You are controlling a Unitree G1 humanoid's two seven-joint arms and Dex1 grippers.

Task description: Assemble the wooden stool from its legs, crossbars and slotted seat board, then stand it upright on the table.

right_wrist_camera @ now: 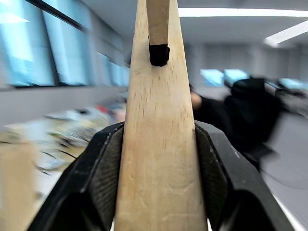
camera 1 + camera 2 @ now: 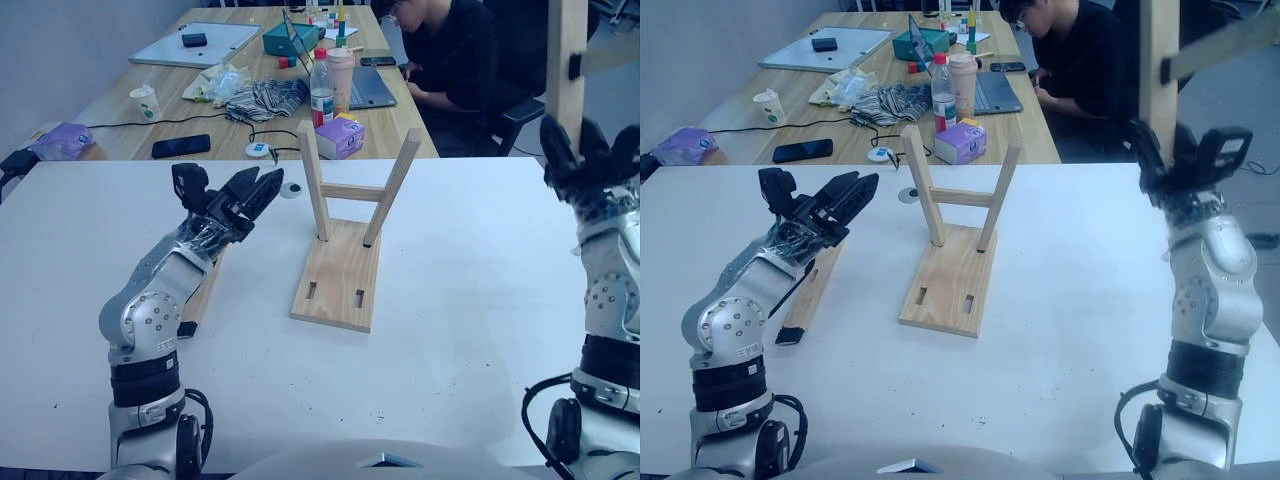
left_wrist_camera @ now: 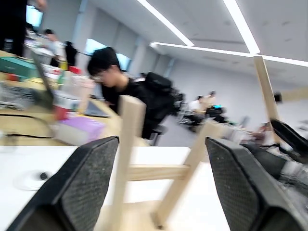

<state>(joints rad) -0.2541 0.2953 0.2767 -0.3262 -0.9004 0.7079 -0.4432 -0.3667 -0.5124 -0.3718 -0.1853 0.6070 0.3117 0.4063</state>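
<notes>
The slotted seat board (image 2: pixel 335 278) lies flat mid-table, two legs (image 2: pixel 314 180) joined by a crossbar (image 2: pixel 352 192) standing in its far slots; two near slots show bare. My left gripper (image 2: pixel 250 200) hovers open left of that leg frame, its pads (image 3: pixel 84 192) facing the legs (image 3: pixel 127 163). A loose wooden piece (image 2: pixel 203 290) lies on the table under the left forearm. At the right table edge my right gripper (image 2: pixel 585 160) is raised and shut on a second leg frame (image 2: pixel 565 60) held upright, its leg (image 1: pixel 161 144) clamped between the pads, with a crossbar (image 2: pixel 1225 45) sticking out.
A white table (image 2: pixel 460 330) carries the work. Behind it a wooden desk (image 2: pixel 120 130) holds a bottle (image 2: pixel 321 95), cup, box, cloth, phone and laptop. A small round object (image 2: pixel 291 189) lies near the left gripper.
</notes>
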